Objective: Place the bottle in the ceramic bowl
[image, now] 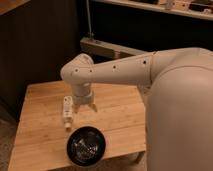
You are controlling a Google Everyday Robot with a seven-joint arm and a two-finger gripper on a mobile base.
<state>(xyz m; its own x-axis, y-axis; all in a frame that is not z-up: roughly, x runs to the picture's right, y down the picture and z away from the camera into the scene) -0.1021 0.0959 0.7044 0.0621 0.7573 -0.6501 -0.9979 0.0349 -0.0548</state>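
A small whitish-cream bottle (67, 111) lies on its side on the wooden table (40, 135), its cap pointing toward the front edge. The round glossy black ceramic bowl (86, 145) sits near the table's front edge, just to the right of and below the bottle. My gripper (85, 108) hangs from the white arm, pointing down over the table, right beside the bottle and just behind the bowl. It holds nothing that I can see.
My large white arm and body (175, 110) fill the right side and hide the table's right part. A dark wall and a grey shelf (107, 48) stand behind the table. The table's left part is bare wood.
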